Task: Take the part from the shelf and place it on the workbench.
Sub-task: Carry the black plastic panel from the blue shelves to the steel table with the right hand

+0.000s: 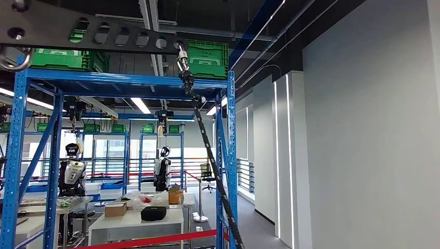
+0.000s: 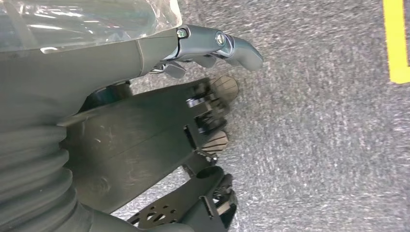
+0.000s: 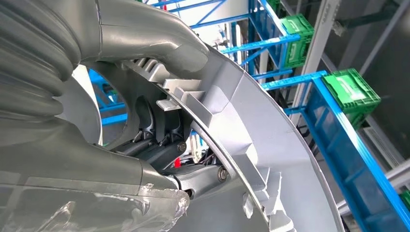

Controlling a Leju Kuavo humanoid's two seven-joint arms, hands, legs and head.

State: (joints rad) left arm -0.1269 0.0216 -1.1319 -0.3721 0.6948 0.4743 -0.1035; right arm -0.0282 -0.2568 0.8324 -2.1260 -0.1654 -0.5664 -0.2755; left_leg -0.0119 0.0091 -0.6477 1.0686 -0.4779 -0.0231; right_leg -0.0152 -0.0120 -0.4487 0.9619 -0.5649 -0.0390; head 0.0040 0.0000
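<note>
A tall blue shelf rack (image 1: 227, 155) stands ahead in the head view, green crates (image 1: 207, 58) on its top tier and a black tether (image 1: 207, 145) hanging across it. Beyond it are white tables (image 1: 137, 223) and two other humanoid robots (image 1: 162, 168). The right hand (image 3: 159, 145) grips the part (image 3: 256, 145) — a large, curved, light-grey moulded ring with ribs and clips — thumb over its rim, darker fingers behind it. The left hand (image 2: 212, 46) hangs over grey speckled carpet (image 2: 319, 121) near a yellow floor line (image 2: 397, 41) — holding nothing, fingers curled in loosely.
</note>
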